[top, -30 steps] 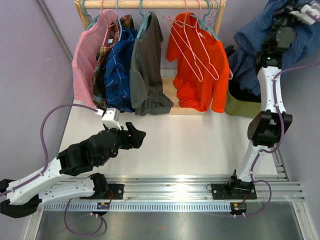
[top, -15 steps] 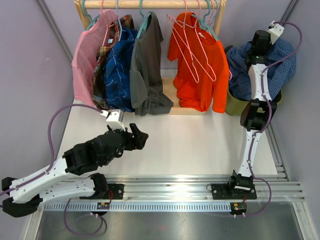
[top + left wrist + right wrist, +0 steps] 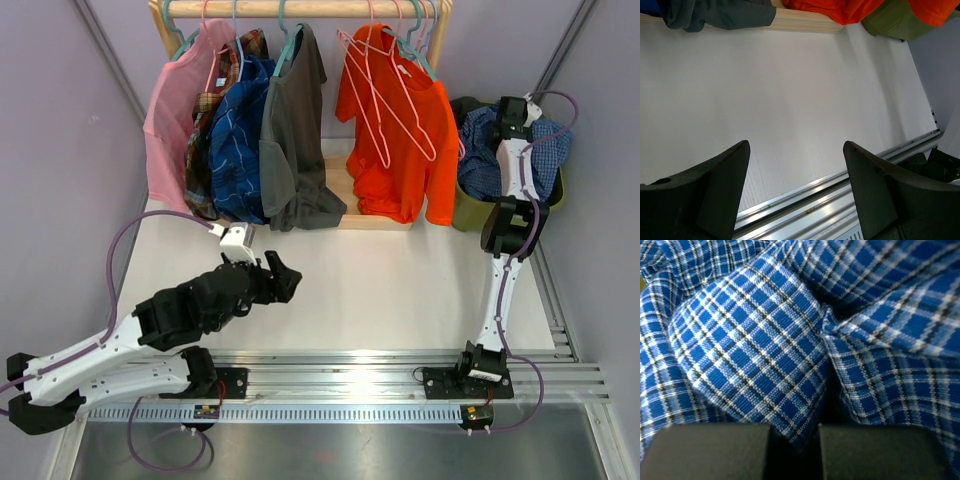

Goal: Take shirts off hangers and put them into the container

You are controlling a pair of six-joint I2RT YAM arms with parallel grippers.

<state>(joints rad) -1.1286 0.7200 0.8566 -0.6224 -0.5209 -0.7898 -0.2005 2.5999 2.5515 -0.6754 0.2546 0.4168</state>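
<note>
The right gripper (image 3: 794,434) pinches the blue checked shirt (image 3: 745,350) (bunched in the container (image 3: 468,212)). The left gripper (image 3: 796,155), well left of the container, stands open.

Left arm (image 3: 190,305) and right arm (image 3: 498,300) built alike: white link shells, black joint housings. Purple cables (image 3: 113,255) looped along each. White camera block (image 3: 237,238) at wrist. Black base plates (image 3: 225,382). Left gripper (image 3: 796,150) fingers (image 3: 715,195) matte black, wedge-shaped, smooth. Right gripper (image 3: 794,430) fingers (image 3: 705,450) black, flat-ended.

rack (image 3: 300,8): stood at far edge of counter (image 3: 390,280), shirts (image 3: 290,130) hung on it | container (image 3: 466,212): set right of rack | loose shirt (image 3: 478,165): laid in container
</note>
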